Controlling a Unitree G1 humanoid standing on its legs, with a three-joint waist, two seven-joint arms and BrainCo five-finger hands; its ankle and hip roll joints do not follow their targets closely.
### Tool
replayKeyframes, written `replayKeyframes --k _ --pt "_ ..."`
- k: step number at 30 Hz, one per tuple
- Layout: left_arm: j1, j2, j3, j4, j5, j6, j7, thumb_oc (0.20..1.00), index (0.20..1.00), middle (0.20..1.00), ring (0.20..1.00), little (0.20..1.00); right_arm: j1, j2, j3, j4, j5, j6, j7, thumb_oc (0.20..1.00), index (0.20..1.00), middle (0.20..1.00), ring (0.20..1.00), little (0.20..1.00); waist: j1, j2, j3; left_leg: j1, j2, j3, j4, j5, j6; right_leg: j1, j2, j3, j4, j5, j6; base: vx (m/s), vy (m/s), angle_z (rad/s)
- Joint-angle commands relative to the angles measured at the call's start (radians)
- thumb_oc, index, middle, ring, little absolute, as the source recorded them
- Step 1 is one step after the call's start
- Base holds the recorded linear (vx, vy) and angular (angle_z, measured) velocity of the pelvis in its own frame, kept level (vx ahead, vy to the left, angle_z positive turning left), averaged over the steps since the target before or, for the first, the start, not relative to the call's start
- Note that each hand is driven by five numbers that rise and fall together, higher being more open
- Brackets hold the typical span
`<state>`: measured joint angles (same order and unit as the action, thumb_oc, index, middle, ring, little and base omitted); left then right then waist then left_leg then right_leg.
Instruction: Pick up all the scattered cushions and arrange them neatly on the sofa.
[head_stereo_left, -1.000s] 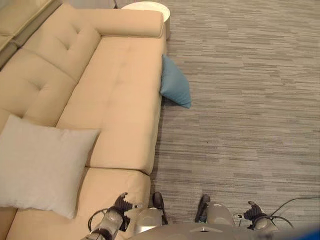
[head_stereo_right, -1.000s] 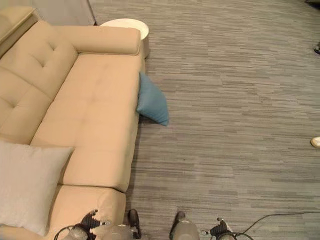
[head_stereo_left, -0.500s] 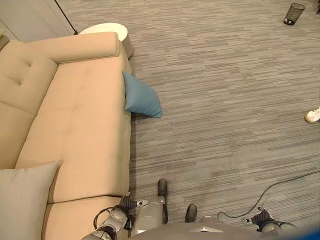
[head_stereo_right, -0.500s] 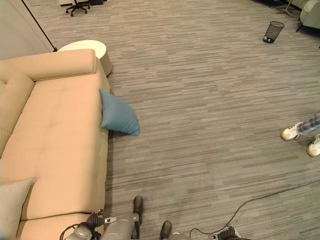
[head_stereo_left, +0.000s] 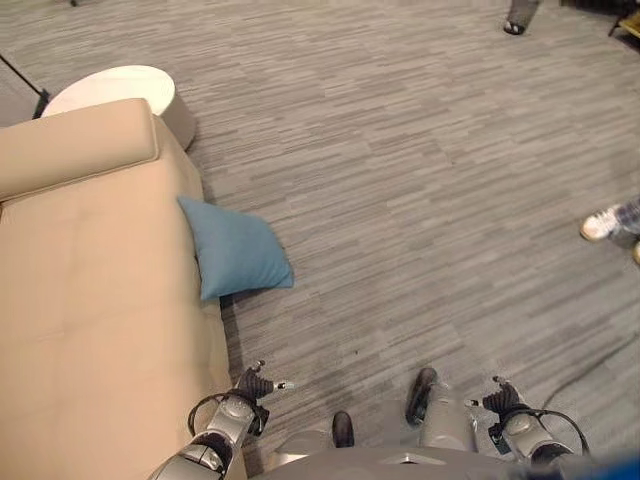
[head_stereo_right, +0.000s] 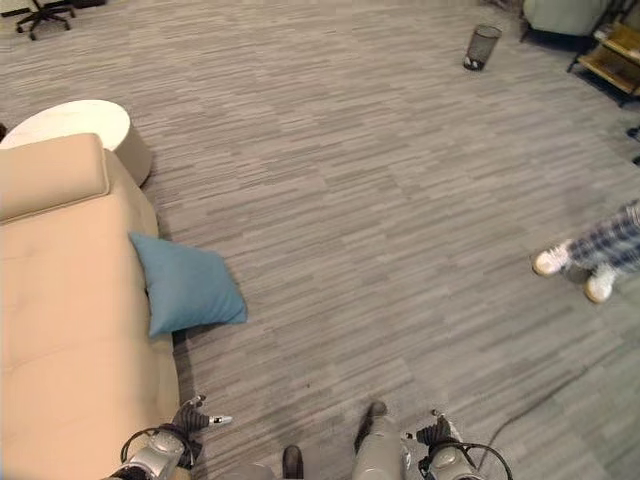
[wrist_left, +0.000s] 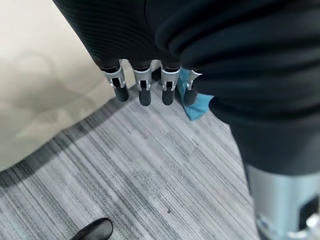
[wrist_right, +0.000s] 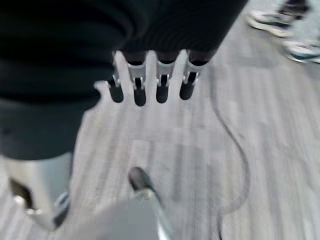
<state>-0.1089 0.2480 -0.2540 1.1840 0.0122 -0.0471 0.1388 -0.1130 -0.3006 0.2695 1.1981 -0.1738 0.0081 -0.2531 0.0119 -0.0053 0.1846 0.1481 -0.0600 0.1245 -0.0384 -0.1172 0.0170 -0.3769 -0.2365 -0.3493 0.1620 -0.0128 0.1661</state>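
You have one blue cushion (head_stereo_left: 238, 260) off the sofa (head_stereo_left: 80, 300): it leans against the sofa's front edge with its lower corner down on the grey carpet (head_stereo_left: 420, 200), roughly halfway along the stretch of seat you can see. The seat beside it is bare beige upholstery, and the padded armrest (head_stereo_left: 75, 150) closes off the far end. Just past that armrest stands a round white side table (head_stereo_left: 115, 92).

Your left hand (head_stereo_left: 252, 386) hangs low by the sofa's front edge, fingers (wrist_left: 145, 92) straight and relaxed, holding nothing; in its wrist view the fingertips point down over the carpet with a corner of the blue cushion visible past them. Your right hand (head_stereo_left: 505, 400) hangs low on the other side, well apart from the cushion, its fingers (wrist_right: 161, 90) likewise straight and empty above the carpet.

A person's shoes (head_stereo_right: 572, 272) and trouser legs show at the right edge, well clear of the sofa. A dark mesh wastebasket (head_stereo_right: 482, 45) stands far across the floor.
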Motion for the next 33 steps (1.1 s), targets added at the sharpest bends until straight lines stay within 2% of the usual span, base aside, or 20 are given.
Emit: replayKeyframes --k 1,4,6,7,10,12,13,15,16,17,20,21,22,24,25,26,28,29,31,33 --pt "0.017 -0.015 0.0 0.002 0.012 -0.017 0.015 1.0 1.0 1.0 1.0 1.0 0.003 -0.043 0.009 0.03 -0.021 0.003 -0.003 1.0 1.0 1.0 1.0 1.0 0.01 -0.014 0.023 -0.072 0.015 -0.023 0.116 -0.051 -0.005 0.16 0.043 0.065 -0.077 0.092 0.025 0.28 -0.196 0.49" --pt "0.029 -0.023 0.012 0.01 -0.004 -0.016 0.014 1.0 1.0 1.0 1.0 1.0 0.016 -0.041 0.0 0.032 -0.009 -0.005 -0.003 1.0 1.0 1.0 1.0 1.0 0.004 -0.015 0.009 -0.055 0.023 -0.035 0.154 -0.073 -0.015 0.176 0.05 0.07 -0.064 0.092 0.007 0.2 -0.149 0.4" --pt "0.029 -0.038 0.011 0.022 -0.014 -0.01 0.011 1.0 1.0 1.0 1.0 1.0 0.019 -0.039 -0.017 0.035 0.027 -0.013 -0.011 1.0 1.0 1.0 1.0 1.0 0.005 -0.026 0.009 -0.129 0.067 -0.011 0.376 -0.047 -0.055 0.242 0.062 0.05 -0.089 0.069 -0.026 0.25 -0.345 0.06" --pt "0.026 -0.049 0.002 0.017 -0.024 -0.007 0.012 1.0 1.0 1.0 1.0 1.0 0.018 -0.04 -0.022 0.035 0.048 -0.013 -0.018 1.0 1.0 1.0 1.0 1.0 0.01 -0.037 0.021 -0.195 0.124 0.036 0.519 0.012 -0.073 0.298 0.074 0.023 -0.116 0.04 -0.057 0.15 -0.286 0.18" --pt "0.021 -0.055 -0.015 0.005 -0.03 -0.009 0.01 1.0 1.0 1.0 1.0 1.0 0.025 -0.042 -0.02 0.04 0.063 -0.012 -0.018 1.0 1.0 1.0 1.0 1.0 0.019 -0.038 0.028 -0.246 0.146 0.07 0.545 0.011 -0.066 0.341 0.095 0.009 -0.143 0.017 -0.073 0.15 -0.142 0.14" --pt "0.017 -0.059 -0.023 -0.003 -0.027 -0.007 0.007 1.0 1.0 1.0 1.0 1.0 0.042 -0.038 -0.026 0.048 0.074 -0.012 -0.019 1.0 1.0 1.0 1.0 1.0 0.027 -0.045 0.02 -0.27 0.131 0.112 0.404 -0.002 -0.052 0.383 0.1 -0.012 -0.177 0.004 -0.061 0.25 -0.04 -0.15" --pt "0.012 -0.06 -0.032 -0.003 -0.013 -0.006 0.004 1.0 1.0 1.0 1.0 1.0 0.051 -0.039 -0.028 0.059 0.073 -0.007 -0.021 1.0 1.0 1.0 1.0 1.0 0.031 -0.034 0.013 -0.302 0.139 0.14 0.282 0.069 -0.06 0.416 0.12 -0.023 -0.195 -0.013 -0.057 0.33 -0.004 0.09" --pt "0.009 -0.056 -0.04 -0.003 0.0 -0.004 0.002 1.0 1.0 1.0 1.0 1.0 0.056 -0.038 -0.027 0.067 0.073 -0.004 -0.022 1.0 1.0 1.0 1.0 1.0 0.035 -0.022 0.01 -0.323 0.149 0.159 0.198 0.128 -0.087 0.453 0.146 -0.019 -0.201 -0.051 -0.055 0.29 -0.007 0.56" --pt "0.008 -0.055 -0.041 -0.003 0.002 -0.003 0.002 1.0 1.0 1.0 1.0 1.0 0.056 -0.035 -0.026 0.07 0.075 -0.002 -0.023 1.0 1.0 1.0 1.0 1.0 0.04 -0.02 0.017 -0.336 0.154 0.186 0.169 0.174 -0.086 0.46 0.152 -0.031 -0.196 -0.054 -0.064 0.18 0.003 0.48" --pt "0.014 -0.053 -0.033 0.001 -0.005 -0.002 0.002 1.0 1.0 1.0 1.0 1.0 0.06 -0.03 -0.022 0.068 0.073 0.0 -0.02 1.0 1.0 1.0 1.0 1.0 0.042 -0.018 0.013 -0.315 0.151 0.195 0.133 0.169 -0.081 0.465 0.158 -0.03 -0.186 -0.066 -0.065 0.2 0.019 0.14" --pt "0.05 -0.046 -0.01 0.034 0.012 0.007 -0.004 1.0 1.0 1.0 1.0 1.0 0.072 -0.014 -0.01 0.074 0.05 0.004 -0.006 1.0 1.0 1.0 1.0 1.0 0.058 -0.03 -0.017 -0.287 0.108 0.155 0.114 0.148 -0.052 0.489 0.152 -0.019 -0.132 -0.104 -0.058 0.42 0.102 -0.12" --pt "0.058 -0.038 0.0 0.037 0.013 0.007 -0.006 1.0 1.0 1.0 1.0 1.0 0.069 -0.01 -0.006 0.064 0.047 0.001 0.0 1.0 1.0 1.0 1.0 1.0 0.08 -0.037 -0.028 -0.269 0.083 0.145 0.109 0.127 -0.024 0.478 0.132 -0.007 -0.047 -0.12 -0.047 0.36 0.201 -0.27" --pt "0.057 -0.03 0.011 0.036 0.003 0.007 -0.005 1.0 1.0 1.0 1.0 1.0 0.057 -0.01 -0.009 0.053 0.043 0.001 0.005 1.0 1.0 1.0 1.0 1.0 0.083 -0.032 -0.02 -0.24 0.064 0.137 0.098 0.105 0.002 0.414 0.092 -0.005 0.106 -0.108 -0.01 0.32 0.224 -0.3" --pt "0.053 -0.023 0.014 0.025 -0.004 0.007 -0.003 1.0 1.0 1.0 1.0 1.0 0.044 -0.013 -0.005 0.038 0.034 0.002 0.008 1.0 1.0 1.0 1.0 1.0 0.073 -0.028 -0.003 -0.21 0.046 0.122 0.091 0.09 0.029 0.332 0.051 0.012 0.268 -0.043 0.021 0.23 0.154 0.11" --pt "0.045 -0.015 0.003 0.009 -0.009 0.001 -0.001 1.0 1.0 1.0 1.0 1.0 0.031 -0.011 0.001 0.016 0.038 -0.004 0.01 1.0 1.0 1.0 1.0 1.0 0.058 -0.007 0.018 -0.168 0.039 0.088 0.083 0.069 0.041 0.246 0.052 0.066 0.365 -0.022 0.005 0.27 0.057 0.51" --pt "0.045 -0.015 0.001 0.003 -0.012 -0.002 0.0 1.0 1.0 1.0 1.0 1.0 0.031 -0.01 0.003 0.015 0.039 -0.004 0.012 1.0 1.0 1.0 1.0 1.0 0.056 -0.005 0.021 -0.161 0.035 0.076 0.085 0.065 0.042 0.235 0.053 0.073 0.343 -0.027 -0.001 0.38 -0.058 0.95" --pt "0.034 -0.016 -0.007 -0.003 -0.017 -0.01 0.001 1.0 1.0 1.0 1.0 1.0 0.018 -0.015 0.011 0.005 0.043 -0.006 0.012 1.0 1.0 1.0 1.0 1.0 0.043 -0.005 0.031 -0.143 0.022 0.031 0.088 0.045 0.035 0.204 0.075 0.126 0.189 -0.031 -0.014 0.32 -0.18 0.93" --pt "0.026 -0.018 -0.012 0.005 -0.015 -0.016 0.003 1.0 1.0 1.0 1.0 1.0 0.011 -0.016 0.009 0.0 0.057 -0.009 0.009 1.0 1.0 1.0 1.0 1.0 0.019 -0.011 0.041 -0.12 0.004 -0.016 0.085 0.031 0.03 0.166 0.122 0.24 0.06 0.003 -0.002 0.3 -0.19 0.7" --pt "0.022 -0.02 -0.012 0.016 -0.009 -0.018 -0.002 1.0 1.0 1.0 1.0 1.0 0.017 -0.016 0.01 0.001 0.055 -0.008 0.014 1.0 1.0 1.0 1.0 1.0 0.0 -0.016 0.045 -0.103 -0.008 -0.063 0.081 0.017 0.022 0.144 0.149 0.333 -0.023 0.042 0.011 0.31 -0.206 1.02" --pt "0.027 -0.03 0.001 0.05 -0.014 -0.019 0.005 1.0 1.0 1.0 1.0 1.0 0.031 -0.017 0.012 0.005 0.053 -0.014 0.018 1.0 1.0 1.0 1.0 1.0 -0.003 -0.03 0.031 -0.097 -0.02 -0.121 0.127 -0.018 0.005 0.191 0.134 0.317 -0.063 0.063 -0.001 0.38 -0.347 1.65"
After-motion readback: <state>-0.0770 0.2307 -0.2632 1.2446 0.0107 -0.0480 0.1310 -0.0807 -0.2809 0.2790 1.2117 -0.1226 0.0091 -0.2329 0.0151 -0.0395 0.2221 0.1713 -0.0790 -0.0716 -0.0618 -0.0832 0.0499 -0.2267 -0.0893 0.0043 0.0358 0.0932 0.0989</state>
